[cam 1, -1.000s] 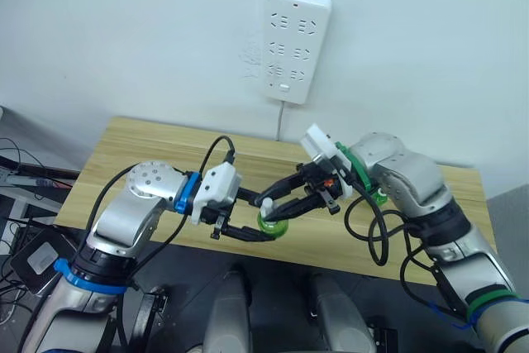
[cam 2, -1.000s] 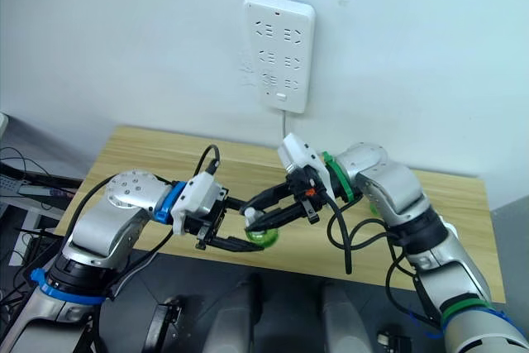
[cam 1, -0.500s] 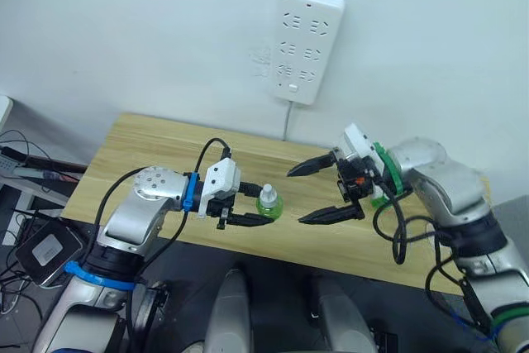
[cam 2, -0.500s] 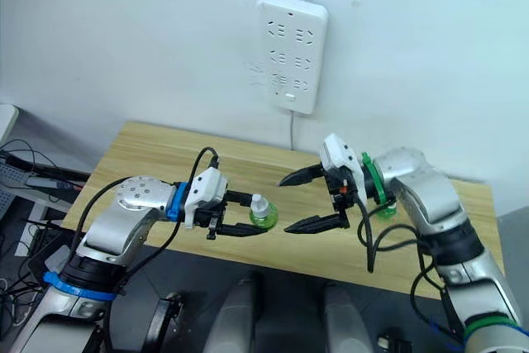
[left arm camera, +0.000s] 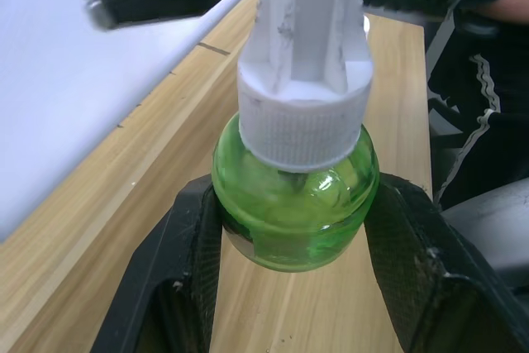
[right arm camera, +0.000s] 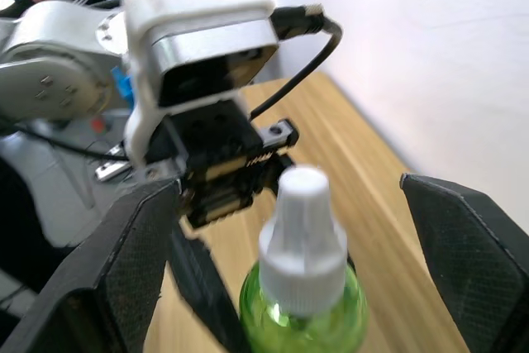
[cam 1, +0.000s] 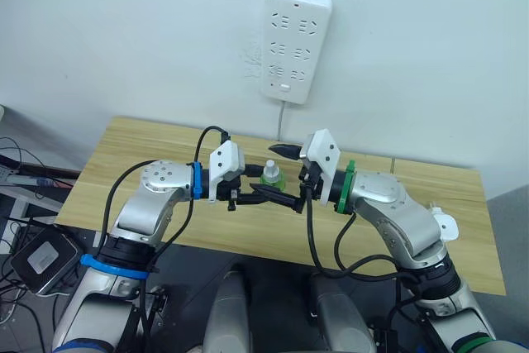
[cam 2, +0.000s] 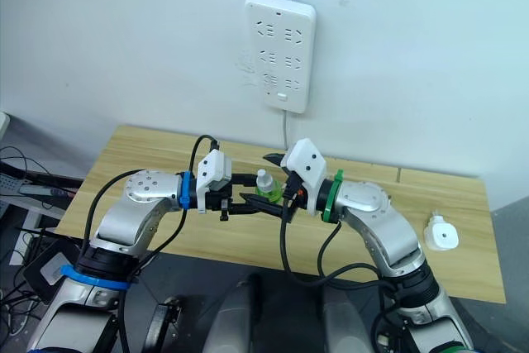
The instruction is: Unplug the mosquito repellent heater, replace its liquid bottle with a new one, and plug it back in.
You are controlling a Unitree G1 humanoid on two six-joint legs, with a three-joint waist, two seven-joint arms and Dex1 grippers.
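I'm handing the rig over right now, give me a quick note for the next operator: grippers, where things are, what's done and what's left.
Left gripper: shut on the green liquid bottle, held upright above the table.
Right gripper: open, fingers either side of the bottle's white cap, not gripping.
Mosquito repellent heater: unplugged, lying on the table's right end, no bottle in it.
Power strip: on the wall, nothing plugged in.
Done: heater unplugged.
Left: fit the bottle into the heater, plug it back in. Whether this bottle is the new one can't be told.

Bright even light, soft shadows; wrist views blurred at near edges, backgrounds unfocused.
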